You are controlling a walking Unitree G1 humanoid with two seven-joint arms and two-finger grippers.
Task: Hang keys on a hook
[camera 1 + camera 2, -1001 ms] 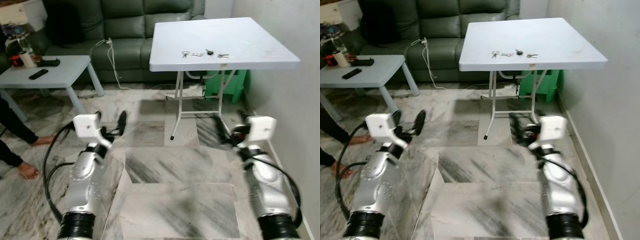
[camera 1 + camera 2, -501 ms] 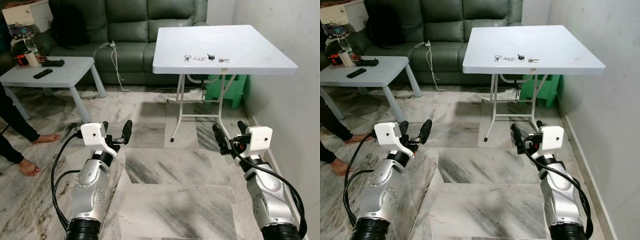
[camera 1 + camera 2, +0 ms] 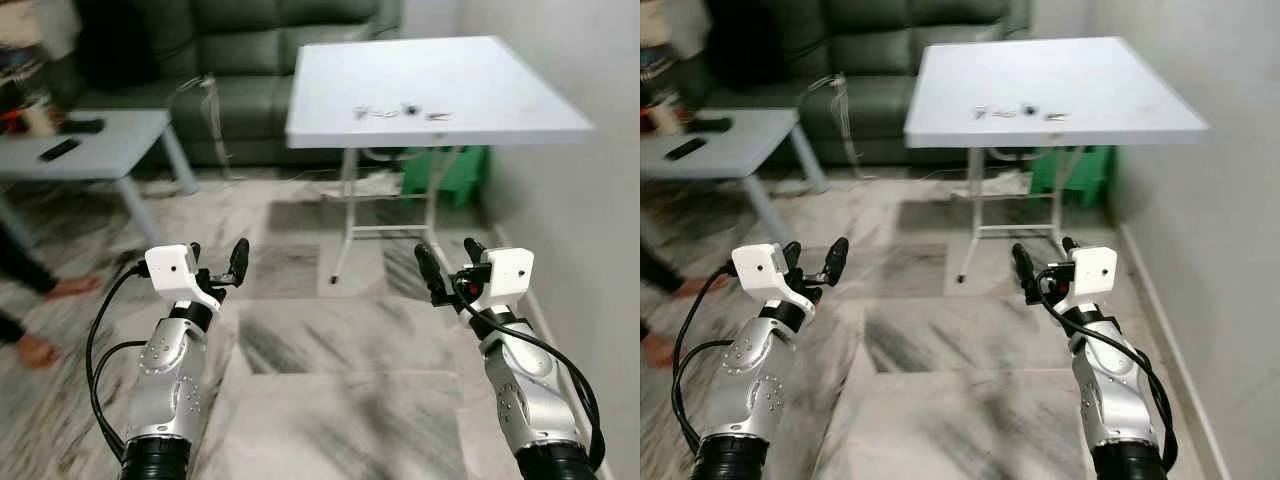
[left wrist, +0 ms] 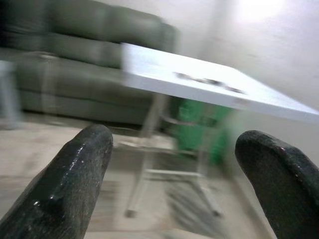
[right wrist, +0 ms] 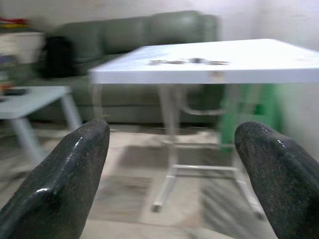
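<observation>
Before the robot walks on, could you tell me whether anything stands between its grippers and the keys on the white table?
Nothing visible does. The keys lie on the white folding table, and bare marble floor separates it from the open left gripper and right gripper. The low side table stands off to the left.
</observation>
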